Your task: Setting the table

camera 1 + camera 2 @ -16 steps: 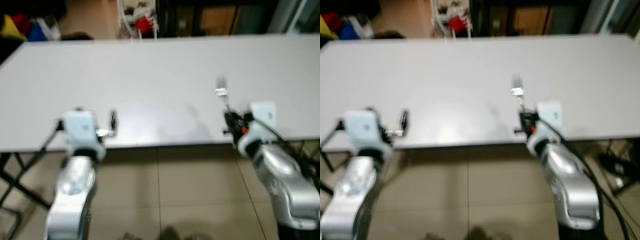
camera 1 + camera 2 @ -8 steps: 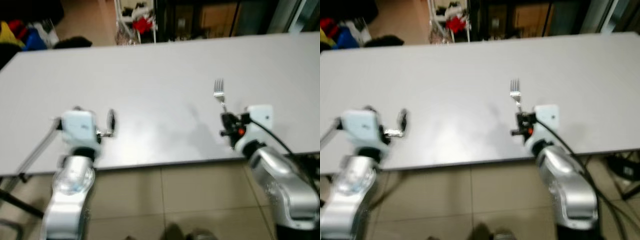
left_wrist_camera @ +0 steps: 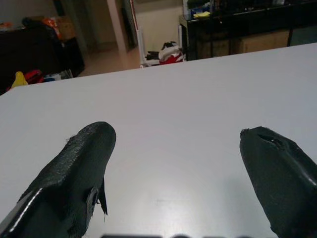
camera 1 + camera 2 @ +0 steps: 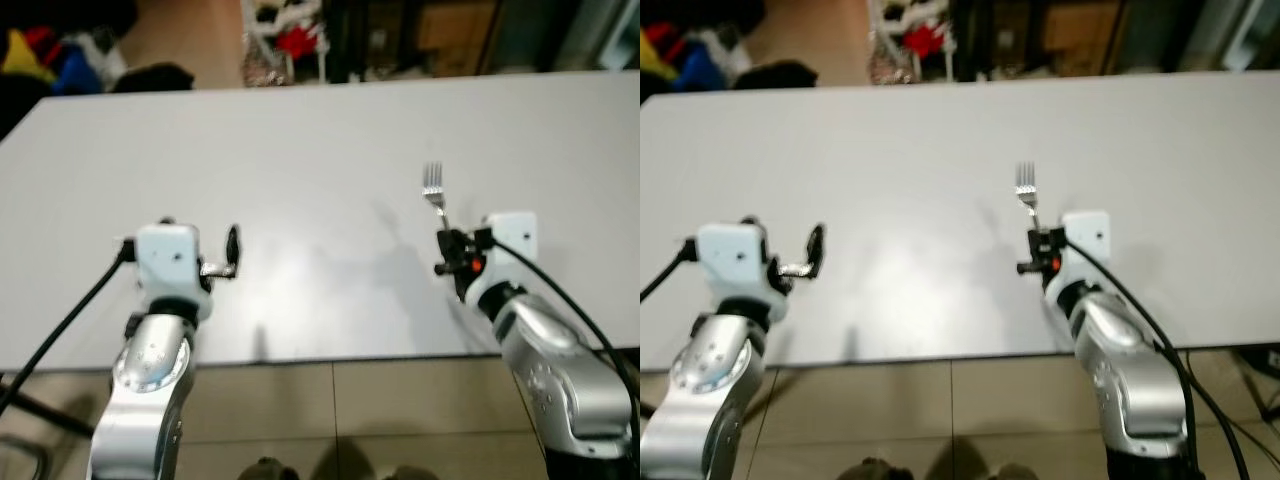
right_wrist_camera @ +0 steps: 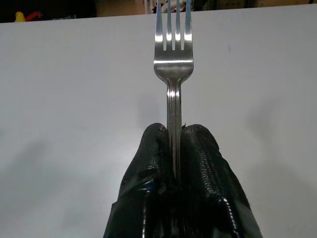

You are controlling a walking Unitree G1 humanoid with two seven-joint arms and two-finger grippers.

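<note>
A silver fork (image 4: 434,190) sticks out forward from my right gripper (image 4: 450,240), which is shut on its handle over the near right part of the white table (image 4: 320,140). In the right wrist view the two black fingers (image 5: 198,158) pinch the fork (image 5: 173,59) with its tines pointing away. My left gripper (image 4: 232,250) hovers over the near left part of the table, open and holding nothing. The left wrist view shows its fingers (image 3: 79,168) spread wide above the bare tabletop (image 3: 173,139).
The table's near edge (image 4: 330,357) runs just in front of my arms, with tiled floor below. Beyond the far edge stand dark furniture, a white rack (image 4: 285,30) and coloured clutter (image 4: 40,50). A black cable trails off my left arm.
The view has moved closer over the table and sharpened. Both arms keep their poses; the fork stays gripped in the right gripper.
</note>
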